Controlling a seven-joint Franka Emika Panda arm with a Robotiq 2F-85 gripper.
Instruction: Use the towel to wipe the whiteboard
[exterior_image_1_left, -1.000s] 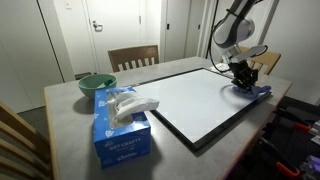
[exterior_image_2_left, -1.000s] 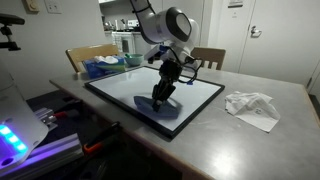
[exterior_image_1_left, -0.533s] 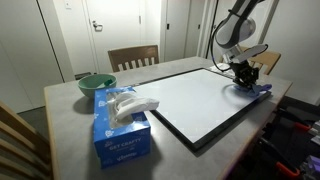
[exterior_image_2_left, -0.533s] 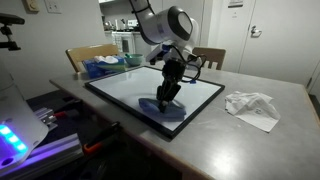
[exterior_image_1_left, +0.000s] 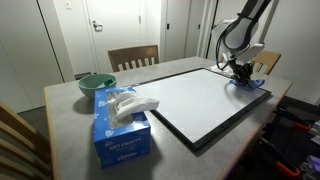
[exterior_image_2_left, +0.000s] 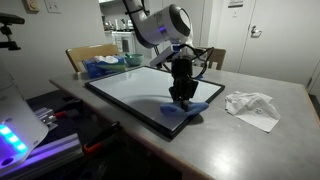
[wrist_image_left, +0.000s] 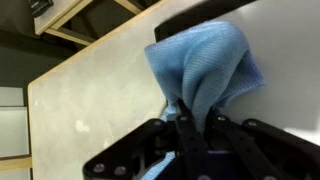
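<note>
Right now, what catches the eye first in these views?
The gripper stands out first: it is shut on the blue towel and presses it onto the whiteboard at the board's edge, on the side toward the crumpled white tissue. In an exterior view, the blue tissue box looms in the foreground on the table beside the board, with a green bowl behind it.

The pincer (exterior_image_2_left: 183, 99) has dragged the towel (exterior_image_2_left: 193, 109) across the whiteboard (exterior_image_2_left: 130, 88), toward its edge on the crumpled tissue's side.
</note>
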